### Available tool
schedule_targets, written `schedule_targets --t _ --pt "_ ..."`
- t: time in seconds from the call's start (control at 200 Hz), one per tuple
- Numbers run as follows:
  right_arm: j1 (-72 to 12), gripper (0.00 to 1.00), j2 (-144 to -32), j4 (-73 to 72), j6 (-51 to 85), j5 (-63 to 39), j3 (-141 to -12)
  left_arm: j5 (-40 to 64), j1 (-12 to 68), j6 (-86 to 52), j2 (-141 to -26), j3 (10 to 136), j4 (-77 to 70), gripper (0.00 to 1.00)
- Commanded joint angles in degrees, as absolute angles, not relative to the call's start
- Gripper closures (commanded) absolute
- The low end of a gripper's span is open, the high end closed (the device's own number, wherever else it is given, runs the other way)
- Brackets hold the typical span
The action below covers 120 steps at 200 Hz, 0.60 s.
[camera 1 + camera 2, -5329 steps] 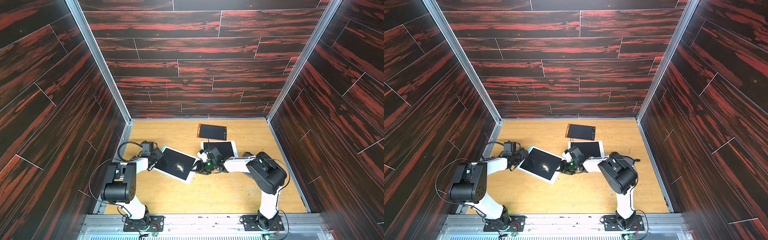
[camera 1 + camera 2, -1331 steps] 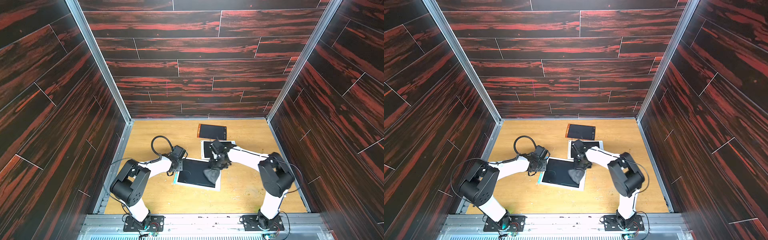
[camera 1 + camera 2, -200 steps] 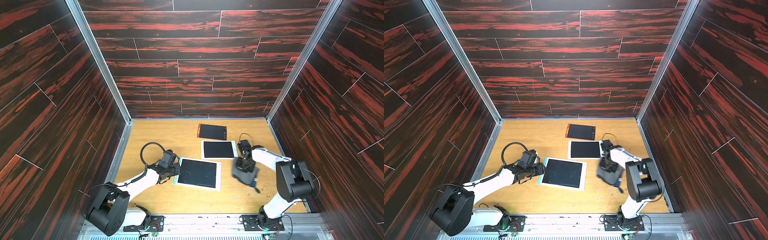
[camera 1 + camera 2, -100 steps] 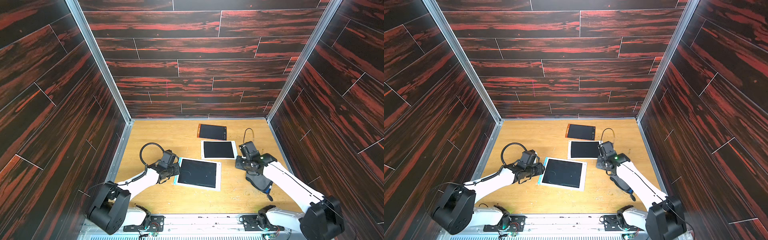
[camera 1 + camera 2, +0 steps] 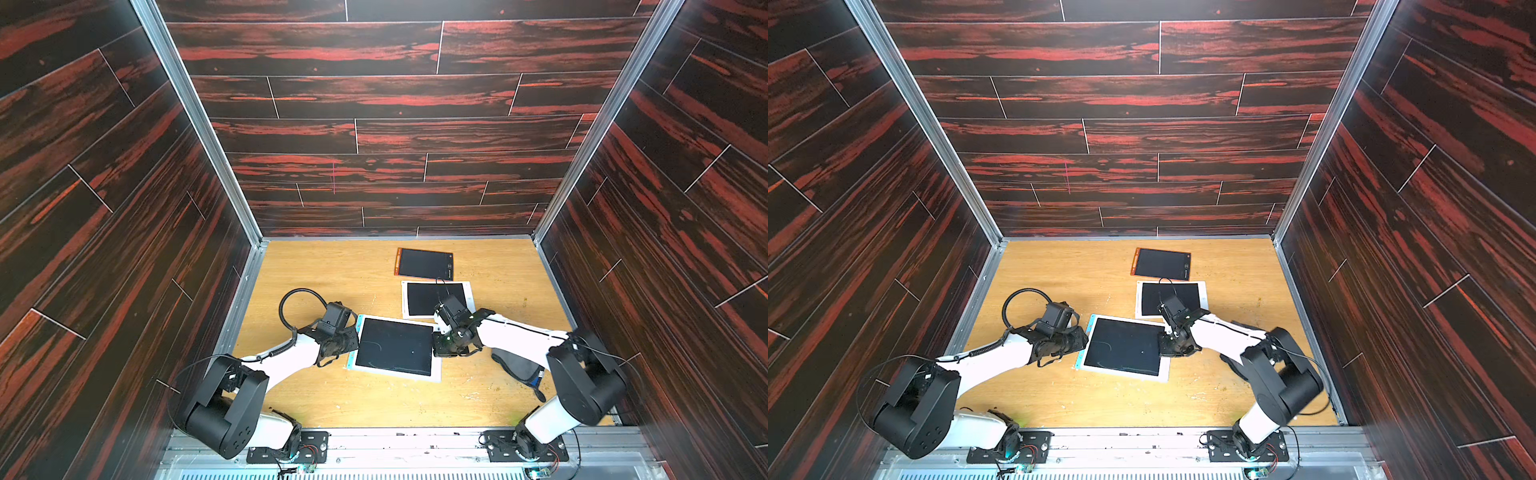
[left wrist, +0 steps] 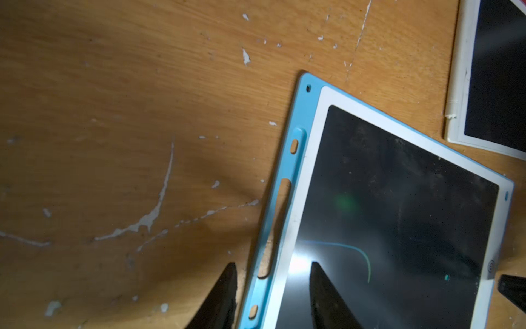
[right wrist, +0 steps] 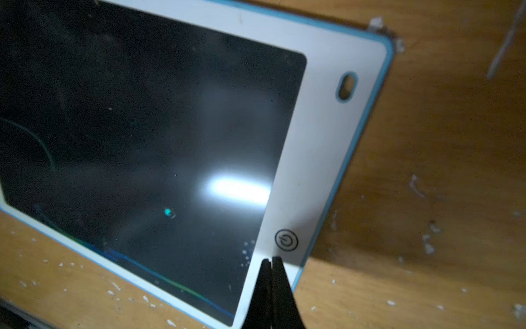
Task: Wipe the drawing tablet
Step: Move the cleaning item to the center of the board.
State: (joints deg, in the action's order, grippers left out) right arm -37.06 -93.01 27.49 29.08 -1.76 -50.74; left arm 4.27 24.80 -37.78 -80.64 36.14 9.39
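In both top views the drawing tablet lies flat near the middle of the table, with its dark screen facing up. The left gripper sits at the tablet's 9 o'clock edge. The right gripper sits at its 3 o'clock edge. A white tablet lies just beside the drawing tablet at about 1 o'clock. An orange tablet lies beyond that, toward 12. A dark cloth lies on the wood at roughly 4 o'clock, partly under the right arm and in neither gripper.

In the left wrist view, the left gripper's fingers stand apart and open, clamping nothing. One is over the bare wood and the other over the screen, with the tablet's blue edge between them. A thin curved line shows on the screen near the finger over it.

In the right wrist view, the right gripper's jaws are pressed together with nothing between them. Their tip is at the white frame just beside the power button (whether it touches the frame is hard to tell). A small teal dot marks the screen.
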Motion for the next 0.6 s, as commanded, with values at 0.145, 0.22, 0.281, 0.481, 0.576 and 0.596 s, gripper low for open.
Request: schedule_targets --t 0.145,0.22,0.281,0.481,0.576,0.596 --pt "-37.22 1.0 -96.21 29.46 29.34 2.02 -52.79 3.4 24.53 -37.53 -79.52 35.76 10.72 0.57" --pt "-37.26 1.0 -97.58 30.01 29.09 3.0 -53.0 3.59 24.52 -37.53 -79.57 35.77 10.56 0.57" --pt "-37.37 1.0 -99.04 30.85 29.27 4.92 -53.39 3.56 24.52 -37.5 -79.58 35.67 10.4 0.57" --pt "-38.03 1.0 -103.53 33.66 31.87 11.33 -55.18 3.52 24.43 -37.59 -79.41 35.25 10.08 0.57" --pt "-38.01 1.0 -105.5 33.17 32.93 10.07 -55.74 3.6 24.42 -37.6 -79.56 35.06 9.95 0.57" --pt "-37.97 1.0 -106.15 33.16 33.31 9.67 -55.95 3.67 24.37 -37.54 -79.58 35.02 9.93 0.57"
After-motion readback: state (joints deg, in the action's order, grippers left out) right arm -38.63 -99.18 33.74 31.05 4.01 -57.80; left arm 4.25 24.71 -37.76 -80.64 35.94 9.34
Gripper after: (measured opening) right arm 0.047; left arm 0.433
